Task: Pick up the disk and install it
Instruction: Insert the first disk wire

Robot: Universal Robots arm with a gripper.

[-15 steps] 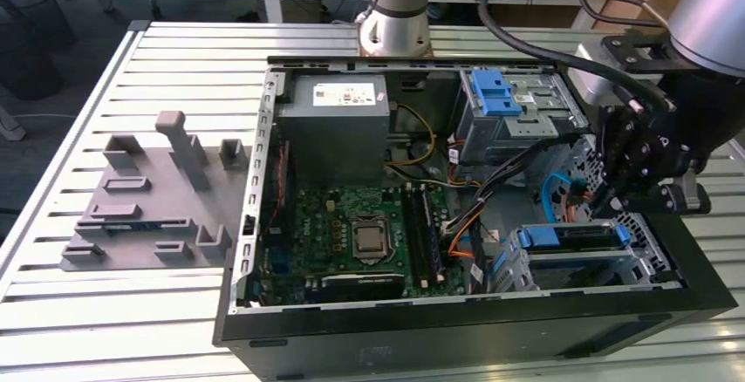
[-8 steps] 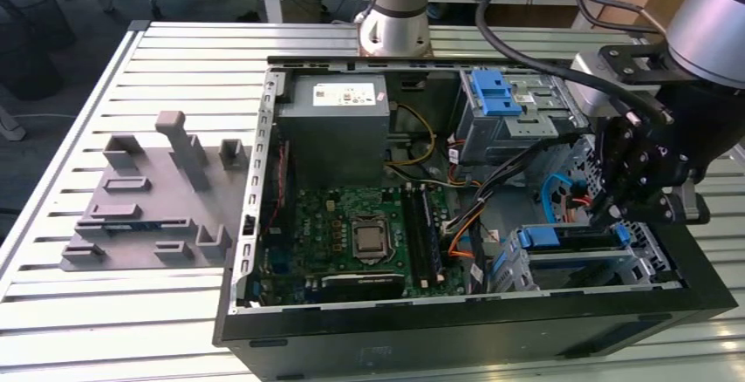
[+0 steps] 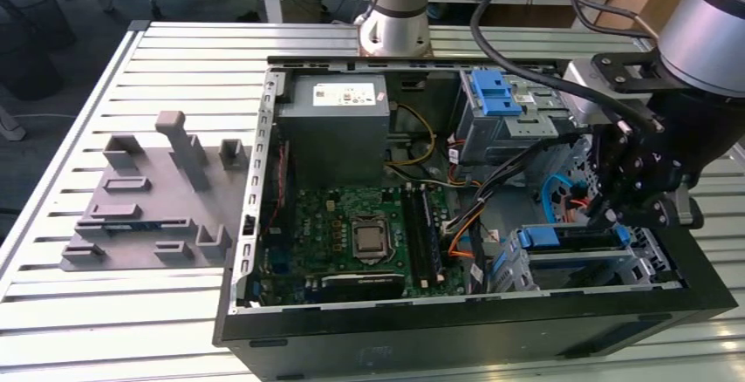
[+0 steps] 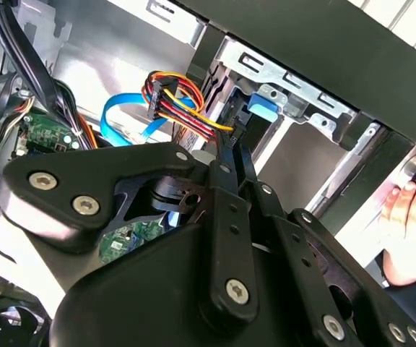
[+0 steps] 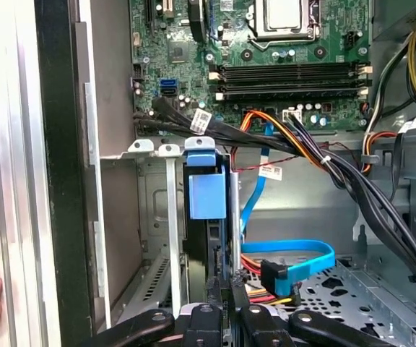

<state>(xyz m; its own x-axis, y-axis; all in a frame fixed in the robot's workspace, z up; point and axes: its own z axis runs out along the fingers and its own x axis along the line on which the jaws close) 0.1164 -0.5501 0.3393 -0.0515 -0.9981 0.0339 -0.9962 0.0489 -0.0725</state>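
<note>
The disk (image 3: 573, 239) sits edge-up in the lower drive bay of the open computer case (image 3: 466, 325), at the exterior view's right. Its blue bracket tab (image 5: 207, 194) shows in both wrist views (image 4: 263, 107). My gripper (image 3: 619, 212) hangs just above the bay, over the disk's near end. The fingertips (image 5: 226, 283) stand close together, shut, right at the disk's dark edge. Whether they pinch it or only touch it, I cannot tell. The gripper's black body hides most of the disk in the second wrist view.
Orange, red and blue cables (image 5: 295, 264) run beside the bay. The motherboard (image 3: 361, 234) and grey power supply (image 3: 338, 120) fill the case's left. A grey slotted stand (image 3: 152, 199) lies on the slatted table. A person's hand (image 4: 410, 217) rests on the case's outer wall.
</note>
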